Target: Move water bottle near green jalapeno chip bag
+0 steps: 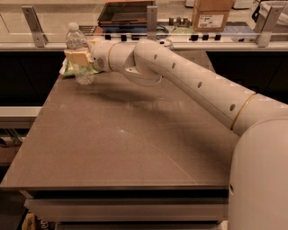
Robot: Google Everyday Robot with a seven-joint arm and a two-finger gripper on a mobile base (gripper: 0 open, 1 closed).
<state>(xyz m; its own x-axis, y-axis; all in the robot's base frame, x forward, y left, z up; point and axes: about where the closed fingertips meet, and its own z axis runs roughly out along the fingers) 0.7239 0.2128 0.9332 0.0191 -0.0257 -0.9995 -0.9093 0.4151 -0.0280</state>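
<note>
The tool (79, 58) grips the upright water bottle (76, 41) beside the green jalapeno chip bag (68, 70) at the table's (135, 148) far-left corner.

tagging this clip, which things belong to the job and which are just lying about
Job: water bottle, held in the hand at the table's far left corner; green chip bag beside it.
Lying about: cardboard box, dark tray, both behind the table.
</note>
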